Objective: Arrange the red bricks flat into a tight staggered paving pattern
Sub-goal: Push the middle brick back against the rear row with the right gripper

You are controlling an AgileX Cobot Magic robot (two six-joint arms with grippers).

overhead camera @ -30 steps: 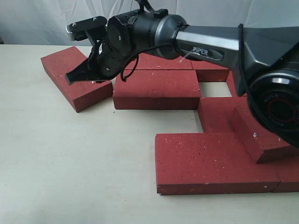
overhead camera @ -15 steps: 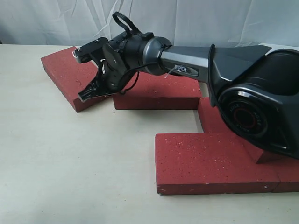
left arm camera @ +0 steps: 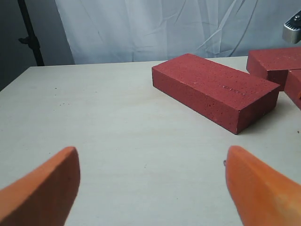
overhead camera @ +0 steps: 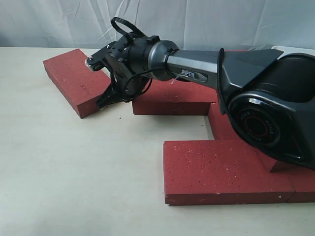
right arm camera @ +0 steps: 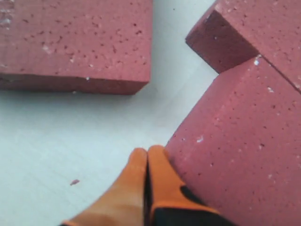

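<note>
Several red bricks lie flat on the pale table. One brick (overhead camera: 74, 81) (left arm camera: 214, 89) sits askew at the back left, apart from the rest. A middle brick (overhead camera: 172, 98) lies to its right, and a front brick (overhead camera: 221, 167) lies nearest. My right gripper (overhead camera: 105, 102) (right arm camera: 148, 150) is shut and empty, low in the gap between the askew brick and the middle brick. Its fingertips touch the side of a brick (right arm camera: 235, 155). My left gripper (left arm camera: 150, 155) is open over bare table and out of the exterior view.
Another brick (overhead camera: 275, 147) rests tilted on the bricks at the right. The right arm (overhead camera: 206, 66) reaches across and hides the back row. Two more bricks (right arm camera: 75, 42) (right arm camera: 263, 33) lie beyond the right fingertips. A white curtain hangs behind the table.
My right gripper has come down off the top of the askew brick and shifted right into the gap beside it. The left gripper stays open.
</note>
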